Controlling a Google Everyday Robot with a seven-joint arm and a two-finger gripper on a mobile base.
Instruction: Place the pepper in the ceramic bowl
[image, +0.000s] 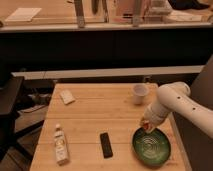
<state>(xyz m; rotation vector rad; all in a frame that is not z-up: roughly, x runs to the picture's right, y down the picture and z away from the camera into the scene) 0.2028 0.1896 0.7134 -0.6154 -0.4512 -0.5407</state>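
Fingers (144, 122) of the gripper (146, 125): closed on the pepper (145, 127), a small orange-red speck at their tips. Position: gripper hung at the upper-left rim of the bowl (159, 150), on the right side of the table (90, 120). Pepper: held above the rim, not yet inside. Status, as judged: pick-up and carry done; a short move over the bowl's middle and the release were left. Also on table: cup (140, 93), bottle (60, 145), dark bar (105, 145), pale card (67, 97), all apart from the bowl.
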